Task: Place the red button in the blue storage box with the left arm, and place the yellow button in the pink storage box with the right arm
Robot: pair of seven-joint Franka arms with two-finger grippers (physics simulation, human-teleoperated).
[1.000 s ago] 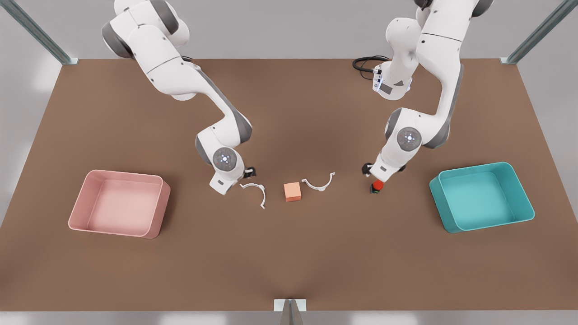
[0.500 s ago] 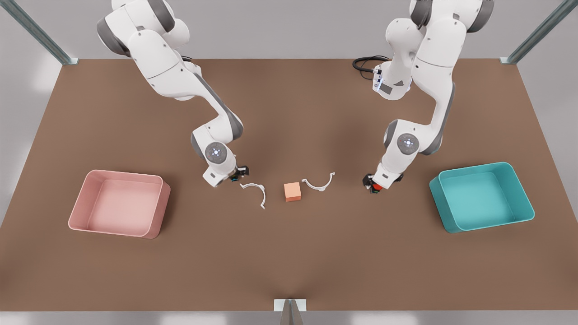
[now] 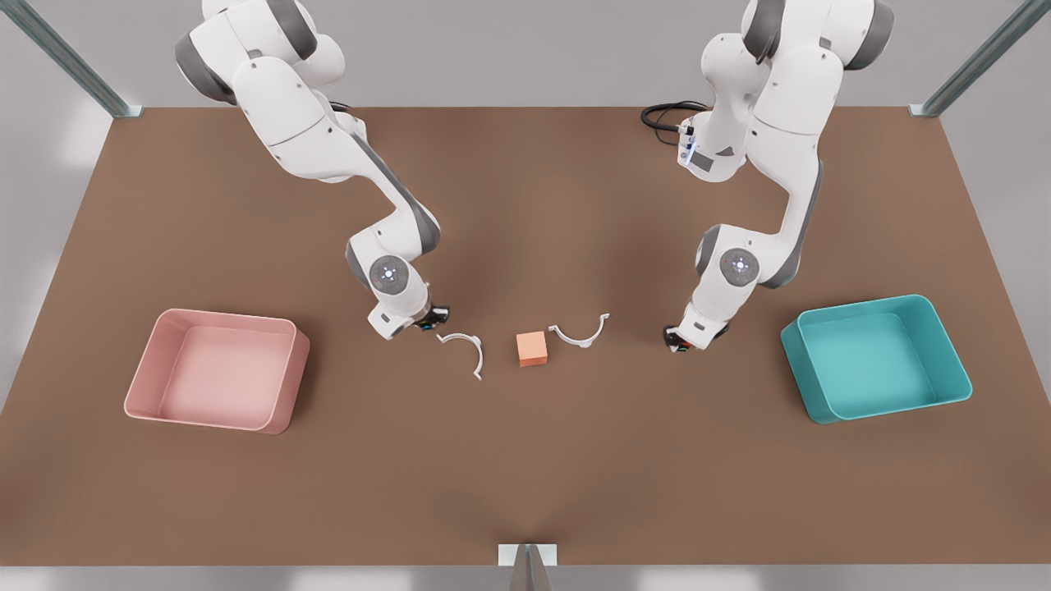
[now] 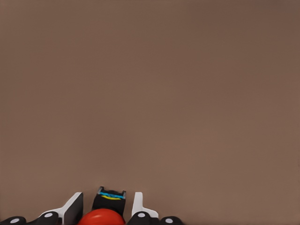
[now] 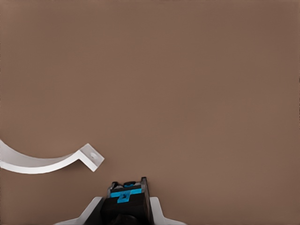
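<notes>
The red button (image 4: 101, 218) sits on the brown table (image 3: 525, 476) near the front view's right, some way short of the blue storage box (image 3: 895, 406), which is open side up to receive it. My left gripper (image 4: 107, 204) is down over the button. Its fingers (image 4: 72, 208) are set narrow on either side of the red cap and black base, and a thin strip of table shows on each side of the base. I judge this a straddle ready to close rather than a finished grip, and the button is not yet lifted. The yellow button (image 5: 125, 197) is on the table toward the front view's left, well apart from the pink storage box (image 3: 205, 419). In the right wrist view I see its black base but not its yellow cap. My right gripper (image 5: 125, 204) is lowered over that base, and I cannot tell whether it has closed. A white curved bracket (image 5: 42, 164) lies just beside this gripper and could be nudged when I lift. A second white bracket (image 3: 579, 335) and an orange-pink cube (image 3: 532, 348) lie between the arms and play no part in the task. Each arm works on the side nearest its own box, so the carries need not cross.
</notes>
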